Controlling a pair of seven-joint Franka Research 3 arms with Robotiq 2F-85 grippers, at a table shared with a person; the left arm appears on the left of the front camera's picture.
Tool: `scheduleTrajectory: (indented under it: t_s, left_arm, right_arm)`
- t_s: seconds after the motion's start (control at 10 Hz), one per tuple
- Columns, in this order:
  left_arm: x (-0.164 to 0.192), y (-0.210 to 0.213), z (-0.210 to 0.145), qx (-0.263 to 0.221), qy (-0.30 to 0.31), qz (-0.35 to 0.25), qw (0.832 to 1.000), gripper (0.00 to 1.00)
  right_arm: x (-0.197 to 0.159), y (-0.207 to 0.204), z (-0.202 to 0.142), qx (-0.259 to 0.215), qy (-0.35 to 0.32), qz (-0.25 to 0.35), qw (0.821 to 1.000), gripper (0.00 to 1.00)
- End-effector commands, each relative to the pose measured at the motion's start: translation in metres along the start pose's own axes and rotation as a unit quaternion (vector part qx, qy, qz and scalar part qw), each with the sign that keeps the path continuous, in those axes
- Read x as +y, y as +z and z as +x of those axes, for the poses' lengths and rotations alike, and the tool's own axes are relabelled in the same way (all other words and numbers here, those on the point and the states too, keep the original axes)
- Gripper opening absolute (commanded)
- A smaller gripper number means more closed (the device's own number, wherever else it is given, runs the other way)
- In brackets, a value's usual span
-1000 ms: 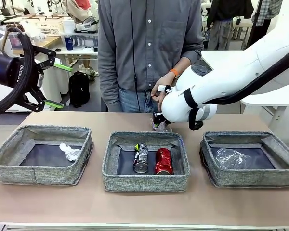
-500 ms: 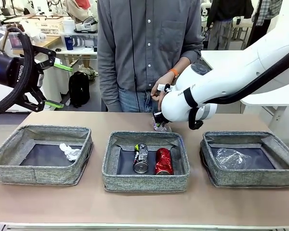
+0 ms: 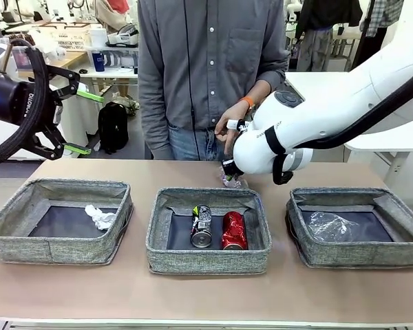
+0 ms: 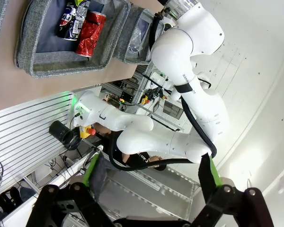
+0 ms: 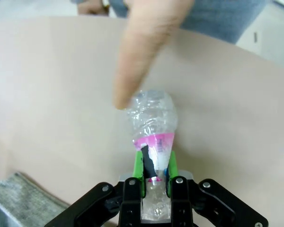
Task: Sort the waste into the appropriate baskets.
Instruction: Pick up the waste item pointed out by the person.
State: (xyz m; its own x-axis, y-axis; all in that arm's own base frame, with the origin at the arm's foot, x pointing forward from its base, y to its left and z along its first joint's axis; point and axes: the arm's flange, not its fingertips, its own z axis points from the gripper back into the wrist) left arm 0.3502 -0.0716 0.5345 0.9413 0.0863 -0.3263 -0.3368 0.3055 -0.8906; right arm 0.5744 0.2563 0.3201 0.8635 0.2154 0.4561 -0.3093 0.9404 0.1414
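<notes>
A: Starting at the near edge of the beige worktop (image 3: 206,295), what sits there?

B: Three low rectangular bins of grey heathered fabric stand in a row. The left bin (image 3: 7,237) holds a crumpled white paper wad (image 3: 100,216). The middle bin (image 3: 208,261) holds a dark printed drink can (image 3: 202,226) lying just beside a red drink can (image 3: 234,230), the two side by side and touching or nearly so. The right bin (image 3: 406,237) holds a crumpled clear plastic bag (image 3: 334,225).

A: And behind the middle bin?

B: The right gripper (image 5: 154,176) is closed tight on a crushed clear plastic bottle with a pink-purple label (image 5: 154,123), its green pads (image 5: 139,165) pressing the narrow end. In the front view that bottle (image 3: 230,181) sits low over the worktop just behind the middle bin's far wall, toward the far edge; whether it touches the surface I cannot tell.

A: Is the person involved?

B: A person's hand (image 3: 230,127) hangs just above the white right arm, and in the right wrist view a finger (image 5: 142,52) is near the bottle's rounded far end.

A: The left gripper?

B: The left gripper (image 3: 67,115) is raised well above the worktop's left edge, jaws spread wide with nothing between them.
</notes>
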Motion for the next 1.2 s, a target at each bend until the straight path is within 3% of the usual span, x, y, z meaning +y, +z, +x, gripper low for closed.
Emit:
scheduleTrajectory:
  t_s: [0.0,0.1,0.3,0.4,0.5,0.6,0.8,1.0,1.1]
  left_arm:
    - [-0.004,-0.001,-0.001,0.003,0.002,-0.01,1.0,1.0]
    - [-0.004,-0.001,-0.001,0.003,0.002,-0.01,1.0,1.0]
    - [-0.004,-0.001,-0.001,0.003,0.002,-0.01,1.0,1.0]
    - [-0.004,-0.001,-0.001,0.003,0.002,-0.01,1.0,1.0]
    - [-0.004,-0.001,-0.001,0.003,0.002,-0.01,1.0,1.0]
    - [-0.004,-0.001,-0.001,0.003,0.002,-0.01,1.0,1.0]
    - [-0.004,-0.001,-0.001,0.003,0.002,-0.01,1.0,1.0]
    - [-0.004,-0.001,-0.001,0.003,0.002,-0.01,1.0,1.0]
    - [-0.004,-0.001,-0.001,0.003,0.002,-0.01,1.0,1.0]
  right_arm:
    - [-0.018,0.034,-0.007,-0.003,0.032,-0.049,0.998,0.0]
    - [-0.036,0.077,-0.014,0.0,0.023,-0.077,0.997,0.0]
    - [-0.048,0.162,-0.025,0.02,-0.058,-0.113,0.992,0.0]
    - [-0.043,0.206,-0.031,0.049,-0.115,-0.096,0.988,0.0]
    - [-0.029,0.243,-0.035,0.077,-0.175,-0.12,0.974,0.0]
    - [-0.005,0.278,-0.038,0.073,-0.215,-0.146,0.963,0.0]
    - [0.043,0.326,-0.045,0.062,-0.2,-0.194,0.958,0.0]
    - [0.073,0.348,-0.047,0.011,-0.175,-0.156,0.972,0.0]
    - [0.065,0.341,-0.052,-0.036,-0.188,-0.142,0.971,0.0]
